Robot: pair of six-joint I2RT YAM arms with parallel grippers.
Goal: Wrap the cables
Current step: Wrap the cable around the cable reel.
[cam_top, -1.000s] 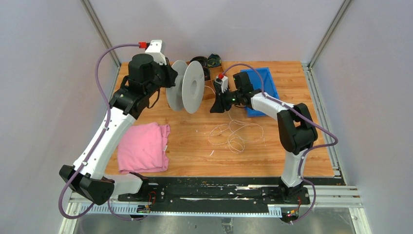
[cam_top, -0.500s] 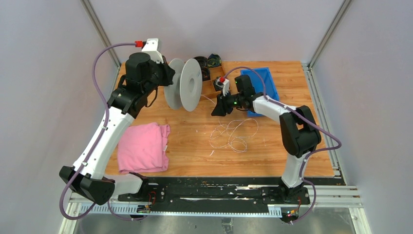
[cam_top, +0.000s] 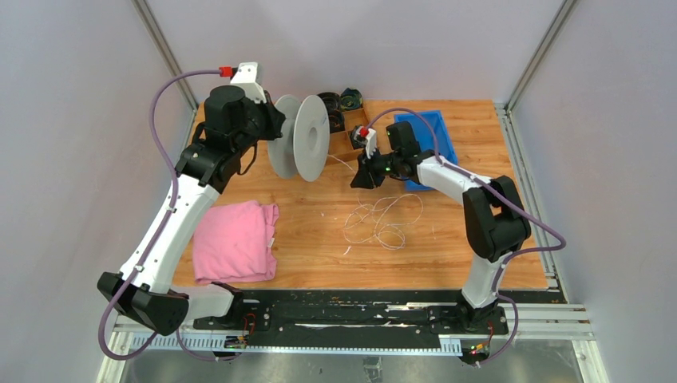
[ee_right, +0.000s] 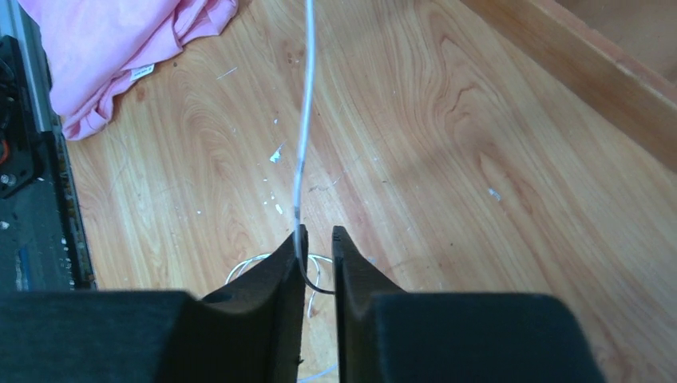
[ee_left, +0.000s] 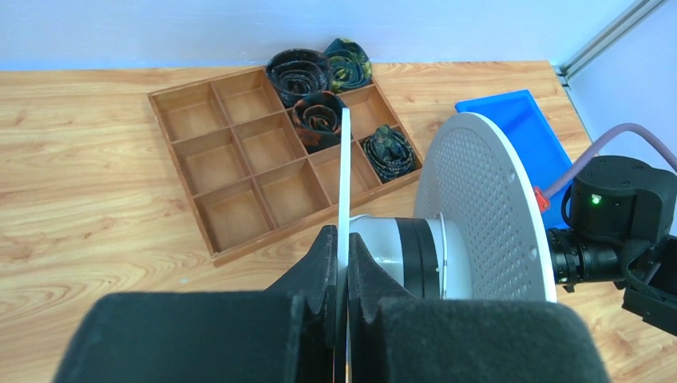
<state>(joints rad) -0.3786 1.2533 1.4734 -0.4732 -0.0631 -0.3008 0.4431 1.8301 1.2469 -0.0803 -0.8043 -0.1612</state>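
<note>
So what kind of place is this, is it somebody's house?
Probably a robot lab booth, not a house. A left arm and a right arm are bolted to a wooden table inside plain walls with metal rails, with practice things: a white spool, thin cable, a pink cloth.

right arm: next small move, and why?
Probably sweep the right gripper around the spool hub for a turn, keeping the cable taut. The left gripper has its fingers shut on the spool's flange, the cable runs between the right fingers toward the hub, and loose loops lie unwound on the table.
</note>
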